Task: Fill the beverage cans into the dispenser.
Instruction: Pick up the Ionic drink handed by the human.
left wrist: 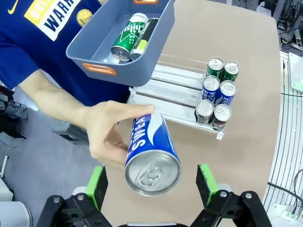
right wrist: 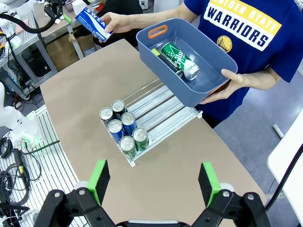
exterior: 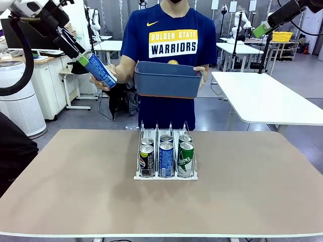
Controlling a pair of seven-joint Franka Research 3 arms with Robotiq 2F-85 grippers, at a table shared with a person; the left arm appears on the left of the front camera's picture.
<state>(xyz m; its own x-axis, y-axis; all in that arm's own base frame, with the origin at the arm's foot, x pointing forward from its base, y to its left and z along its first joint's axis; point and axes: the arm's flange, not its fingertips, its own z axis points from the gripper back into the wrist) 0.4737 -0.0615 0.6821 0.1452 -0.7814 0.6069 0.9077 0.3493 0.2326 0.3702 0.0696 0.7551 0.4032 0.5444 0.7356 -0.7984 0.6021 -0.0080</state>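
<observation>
- The left gripper [left wrist: 151, 168] hangs high off the dispenser's [exterior: 165, 177] left, past its far end, with its green pads spread wide.
- A blue can [left wrist: 152, 153] lies tilted between those pads, silver top toward the wrist, with a gap on each side (neither pad touches it).
- A person's hand [left wrist: 110, 131] grasps that can by its body.
- Six cans [right wrist: 122, 127] stand in the dispenser, two to a lane, packed at the end nearest the robot: black on the left, blue in the middle, green on the right.
- A blue-grey bin [exterior: 166, 83] is held in the air just past the dispenser's far end by the person's other hand [right wrist: 233, 78]; a green can [right wrist: 179, 59] and a dark can [right wrist: 165, 59] lie inside it.
- The right gripper [right wrist: 154, 165] is raised high off the dispenser's right, well apart from it, fingers wide apart and empty.
</observation>
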